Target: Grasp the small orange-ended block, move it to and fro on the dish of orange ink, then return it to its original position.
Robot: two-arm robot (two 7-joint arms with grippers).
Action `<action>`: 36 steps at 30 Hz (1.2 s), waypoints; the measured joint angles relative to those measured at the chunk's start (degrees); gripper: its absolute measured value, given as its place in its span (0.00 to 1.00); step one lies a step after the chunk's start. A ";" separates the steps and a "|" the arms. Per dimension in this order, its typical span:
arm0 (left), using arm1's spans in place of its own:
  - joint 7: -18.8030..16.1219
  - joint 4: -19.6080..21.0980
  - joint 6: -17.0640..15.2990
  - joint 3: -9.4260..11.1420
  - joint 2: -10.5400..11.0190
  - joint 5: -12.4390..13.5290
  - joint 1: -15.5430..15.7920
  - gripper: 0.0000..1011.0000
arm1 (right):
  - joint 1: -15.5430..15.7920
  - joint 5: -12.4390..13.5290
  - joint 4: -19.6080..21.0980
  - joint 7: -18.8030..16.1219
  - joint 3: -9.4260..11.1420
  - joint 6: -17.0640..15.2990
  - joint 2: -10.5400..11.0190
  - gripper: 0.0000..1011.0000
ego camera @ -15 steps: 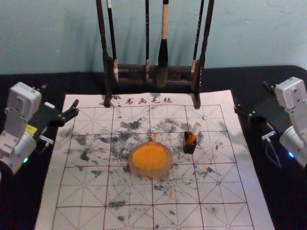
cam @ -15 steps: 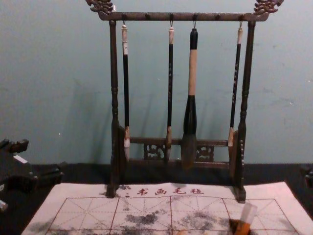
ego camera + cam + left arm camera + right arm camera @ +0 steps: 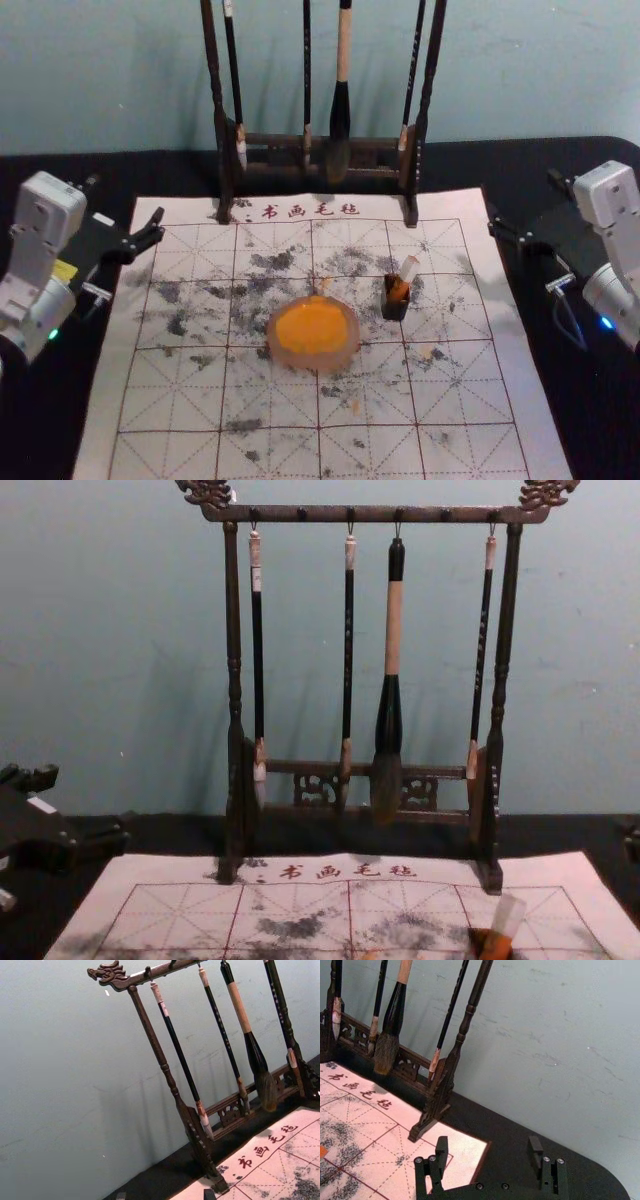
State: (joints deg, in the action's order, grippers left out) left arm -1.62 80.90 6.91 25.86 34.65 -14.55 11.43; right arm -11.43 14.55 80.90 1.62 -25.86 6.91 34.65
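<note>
The small block [image 3: 409, 268], clear at its upper end and orange below, leans in a small dark holder [image 3: 393, 309] right of the dish. In the chest view the block [image 3: 503, 926] tilts at the bottom edge. A round translucent dish [image 3: 313, 358] holds orange ink on the mat's middle. My left gripper [image 3: 126, 209] is open beside the mat's far left corner, away from the dish; its tips also show in the left wrist view, left gripper [image 3: 165, 1195]. Open and holding nothing, my right gripper [image 3: 526, 204] is off the mat's right edge, also seen as the right gripper [image 3: 488, 1146].
A dark wooden rack [image 3: 375, 515] stands across the mat's far edge, with several brushes hanging from it. The white calligraphy mat [image 3: 270, 400] has grid lines and dark ink stains. Black cloth [image 3: 540, 380] surrounds it, with a wall behind.
</note>
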 joint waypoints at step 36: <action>0.00 0.00 0.00 0.00 0.00 0.00 0.00 0.99 | 0.00 0.00 0.00 0.00 0.00 0.00 0.00 0.99</action>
State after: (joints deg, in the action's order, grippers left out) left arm -1.62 80.90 6.91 25.86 34.65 -14.55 11.43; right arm -11.43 14.55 80.90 1.62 -25.86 6.91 34.65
